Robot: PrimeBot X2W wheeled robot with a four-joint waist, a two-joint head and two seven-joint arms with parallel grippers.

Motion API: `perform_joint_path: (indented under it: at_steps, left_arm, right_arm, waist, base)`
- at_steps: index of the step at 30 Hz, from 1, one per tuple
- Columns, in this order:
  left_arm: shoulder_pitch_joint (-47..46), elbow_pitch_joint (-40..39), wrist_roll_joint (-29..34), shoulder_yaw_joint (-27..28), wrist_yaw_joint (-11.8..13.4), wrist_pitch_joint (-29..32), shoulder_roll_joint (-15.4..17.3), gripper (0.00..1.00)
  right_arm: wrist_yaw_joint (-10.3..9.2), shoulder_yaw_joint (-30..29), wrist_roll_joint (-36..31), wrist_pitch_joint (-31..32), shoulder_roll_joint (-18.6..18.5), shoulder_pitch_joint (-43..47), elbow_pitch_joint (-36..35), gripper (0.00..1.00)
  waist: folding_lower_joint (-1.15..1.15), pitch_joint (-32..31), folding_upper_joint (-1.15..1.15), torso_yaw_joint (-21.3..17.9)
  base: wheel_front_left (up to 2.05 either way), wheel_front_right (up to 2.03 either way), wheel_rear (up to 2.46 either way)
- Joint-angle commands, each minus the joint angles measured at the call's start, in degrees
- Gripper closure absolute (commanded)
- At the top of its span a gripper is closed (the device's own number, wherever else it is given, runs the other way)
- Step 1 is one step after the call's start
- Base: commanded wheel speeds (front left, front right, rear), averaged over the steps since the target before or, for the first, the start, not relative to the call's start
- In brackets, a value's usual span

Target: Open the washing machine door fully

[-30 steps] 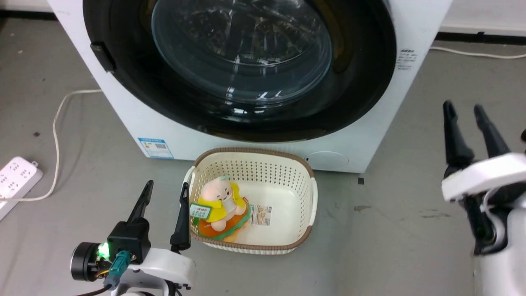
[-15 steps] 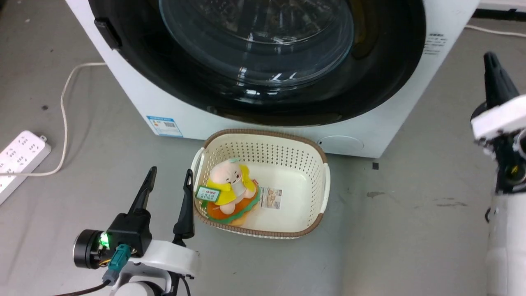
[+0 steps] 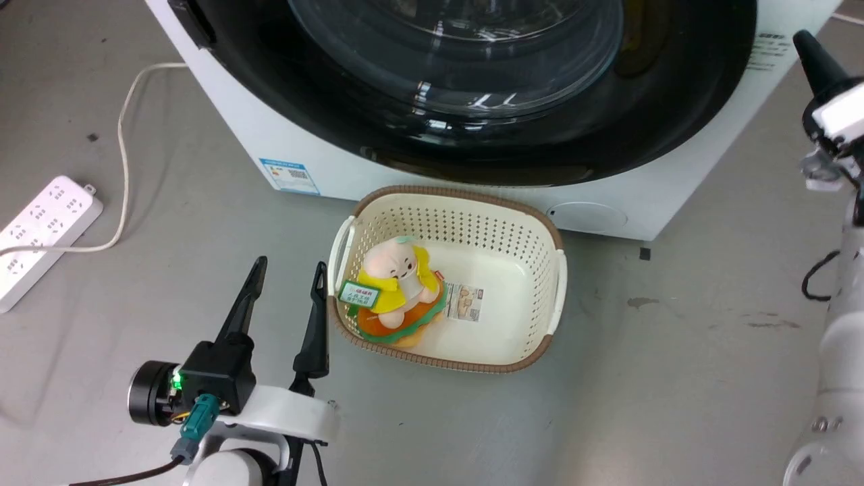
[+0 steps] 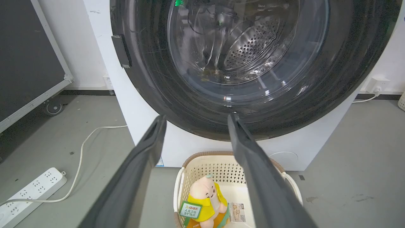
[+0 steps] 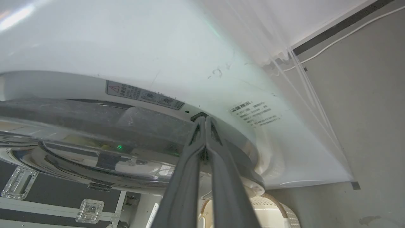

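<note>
Door position: the washing machine door [image 3: 466, 81] is seen lying against the front of the washing machine [image 3: 675, 196], glass bowl facing out; whether it is latched cannot be told.
Right tool: the right gripper [image 5: 202, 119] is held with its fingers pressed together, nothing pinched, tips aimed at a small dark notch [image 5: 198, 116] where the door's rim meets the white front. Contact cannot be confirmed.
Left tool: the left gripper [image 3: 290, 263] is spread wide and empty, low over the floor, just beside the basket [image 3: 540, 351].
Handling, judged: a stiff, fairly heavy disc is expected, swung on its hinge rather than lifted. The glossy black face looks slippery, and the glass centre is best left untouched.
Where to take hold: the rim on the robot's right is favoured, with the slim paired tips slid behind the edge and the door levered outward. A dark block [image 4: 121, 55] is noted on the opposite rim; hinge or handle cannot be told.
Risk: tips may skate off the polished rim.
Swing path: the basket, with a plush toy [image 3: 395, 283] inside, sits right below the door, so clearance is to be watched.
</note>
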Motion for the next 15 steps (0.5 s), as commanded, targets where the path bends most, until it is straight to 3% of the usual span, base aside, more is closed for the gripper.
perform_joint_path:
  at_steps: [1, 15]
  left_arm:
    - [-0.96, -0.31, -0.26, -0.26, 0.03, -0.61, 0.02, 0.0]
    - [-2.4, -0.7, -1.33, -1.81, 0.31, -2.29, 0.02, 0.0]
  right_arm:
    - [-0.01, -1.13, 0.95, 1.06, 0.01, -2.58, 1.42, 1.0]
    - [-0.01, -11.21, 0.59, 12.29, -1.99, -14.37, 12.99, 1.0]
  waist:
    - [0.0, 0.47, 0.0, 0.42]
    - [0.0, 3.58, 0.0, 3.13]
  base:
    - [0.0, 0.0, 0.0]
    - [0.0, 0.0, 0.0]
